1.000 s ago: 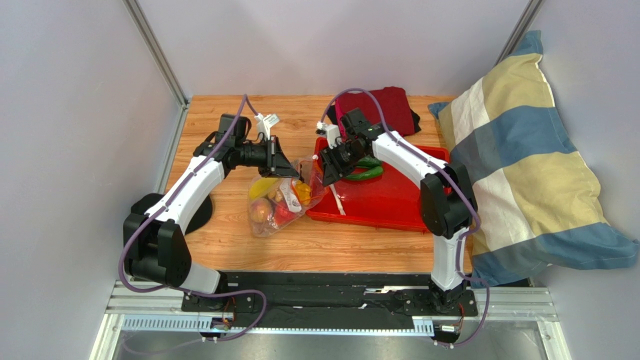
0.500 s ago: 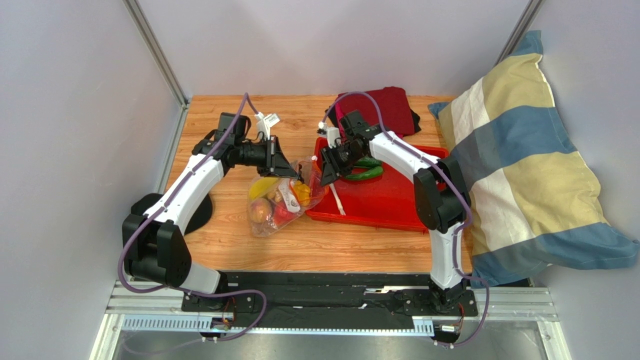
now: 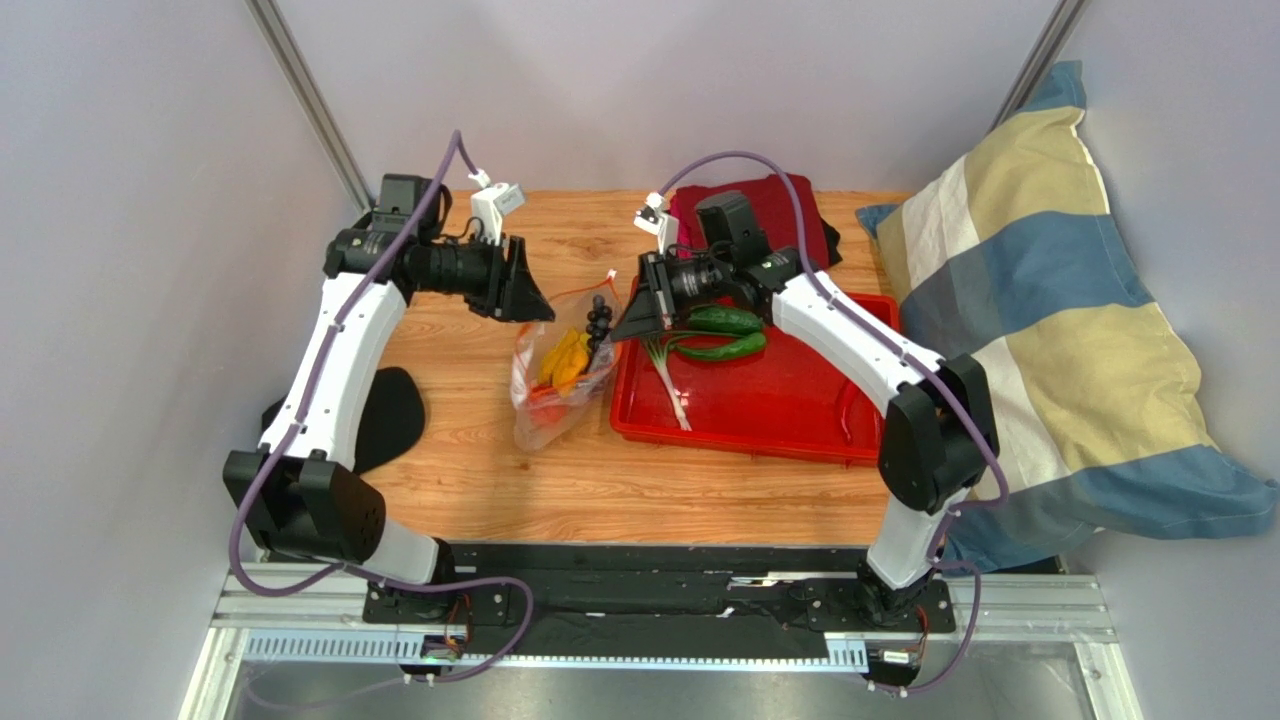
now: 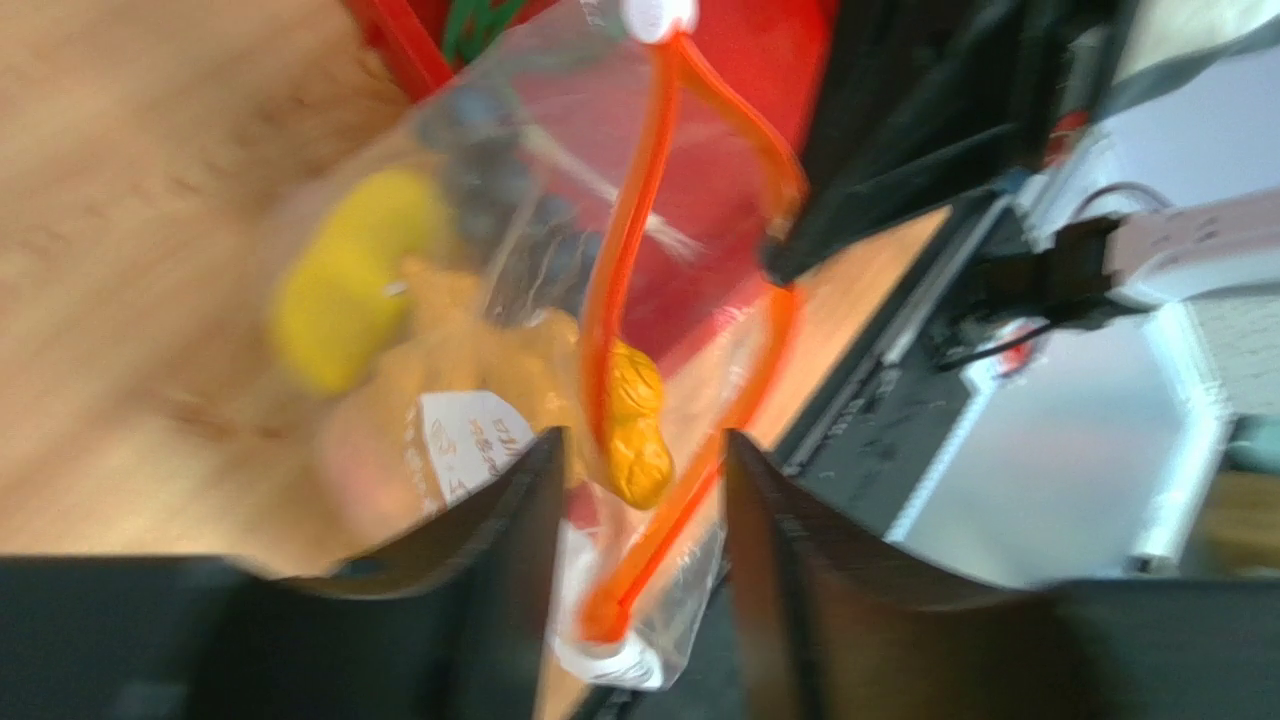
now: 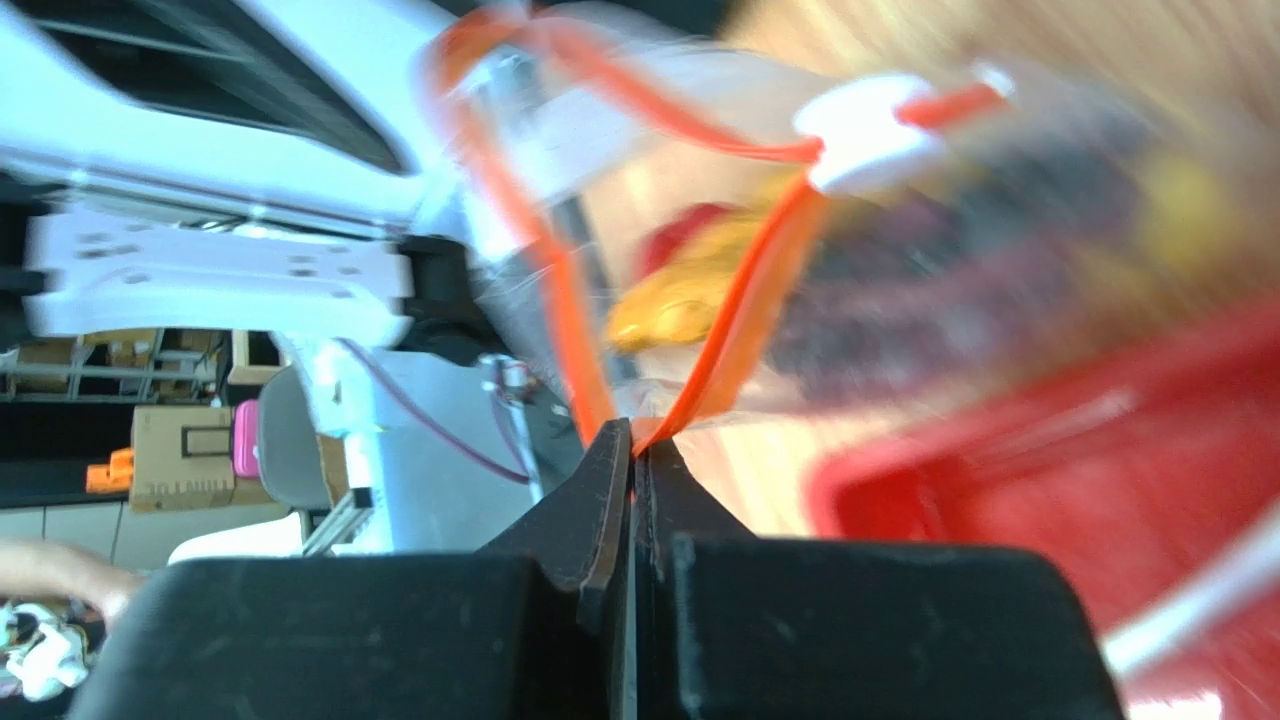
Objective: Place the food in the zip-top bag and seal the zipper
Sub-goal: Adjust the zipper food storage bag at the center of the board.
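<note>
Right gripper (image 3: 621,320), at the zip-top bag's (image 3: 553,393) 2 o'clock, and left gripper (image 3: 532,306), at 11, have raised it off the table (image 3: 451,465), food (image 3: 565,365) inside. Left wrist: jaws opening at its corner. Right wrist: jaws clamp the open zipper (image 5: 744,323); sealing remains.

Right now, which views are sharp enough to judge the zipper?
Left wrist: motion-blurred, yet the zipper reads as an open orange loop. Right wrist: smeared too, only the right gripper, shut, is sharp. Top external: sharp, but the strip is tiny.
</note>
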### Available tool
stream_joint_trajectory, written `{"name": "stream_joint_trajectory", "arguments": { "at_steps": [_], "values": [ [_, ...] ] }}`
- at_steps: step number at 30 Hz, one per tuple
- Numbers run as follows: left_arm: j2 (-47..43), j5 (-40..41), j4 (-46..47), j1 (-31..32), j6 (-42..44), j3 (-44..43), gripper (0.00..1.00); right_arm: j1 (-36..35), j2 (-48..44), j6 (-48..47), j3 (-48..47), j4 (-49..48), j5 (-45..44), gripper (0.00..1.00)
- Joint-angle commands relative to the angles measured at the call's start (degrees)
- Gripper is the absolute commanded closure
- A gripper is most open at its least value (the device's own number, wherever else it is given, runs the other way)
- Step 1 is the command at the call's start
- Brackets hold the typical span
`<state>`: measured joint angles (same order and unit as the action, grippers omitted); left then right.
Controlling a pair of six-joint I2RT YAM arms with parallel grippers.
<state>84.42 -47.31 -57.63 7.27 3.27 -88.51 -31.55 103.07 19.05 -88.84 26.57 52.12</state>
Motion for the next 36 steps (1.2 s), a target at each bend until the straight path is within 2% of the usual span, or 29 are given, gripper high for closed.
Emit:
{"name": "stream_joint_trajectory", "arguments": {
  "at_steps": [1,5,9,13,15,23,26,27,29,34,36],
  "values": [
    [-5.21,1.08,-4.78,-0.68,11.05,-2.72,0.37,-3.86,-3.40,10.55,1.29,-10.82,2.21,1.00],
    [-12.60,0.55,0.14,-0.59,14.82,2.81,0.23,-5.28,-2.52,13.81,3.40,-15.39,0.00,1.00],
    [-17.09,0.37,4.87,-0.15,15.02,7.55,0.21,-5.36,-2.08,15.58,3.85,-17.16,-2.54,1.00],
    [-16.75,8.71,10.68,1.96,10.89,10.11,0.21,-5.63,-2.61,18.13,4.99,-20.94,-3.60,1.00],
    [-14.57,10.39,13.31,1.96,7.81,9.59,0.20,-5.98,-2.26,17.78,4.99,-21.29,-3.08,1.00],
    [-5.33,9.87,12.72,1.96,10.26,1.15,0.16,-6.51,-4.19,12.42,6.92,-18.14,-3.34,1.00],
    [-3.39,-1.08,7.90,2.05,12.01,0.53,0.19,-6.59,-4.28,12.24,6.75,-17.43,-5.18,1.00],
    [-3.56,-4.60,5.97,2.48,11.76,1.05,0.20,-6.59,-4.28,12.59,6.40,-17.60,-5.62,1.00],
    [-4.52,-5.25,4.81,5.47,12.81,4.21,0.20,-6.59,-3.75,14.77,6.13,-18.91,-6.76,1.00],
    [-8.22,-1.39,7.78,9.87,10.89,12.99,0.21,-6.77,-2.17,19.88,4.12,-20.59,-8.43,1.00],
    [-8.75,1.58,9.19,11.10,10.00,13.97,0.21,-6.77,-1.99,21.90,3.85,-20.94,-8.87,1.00]
  ]
}}
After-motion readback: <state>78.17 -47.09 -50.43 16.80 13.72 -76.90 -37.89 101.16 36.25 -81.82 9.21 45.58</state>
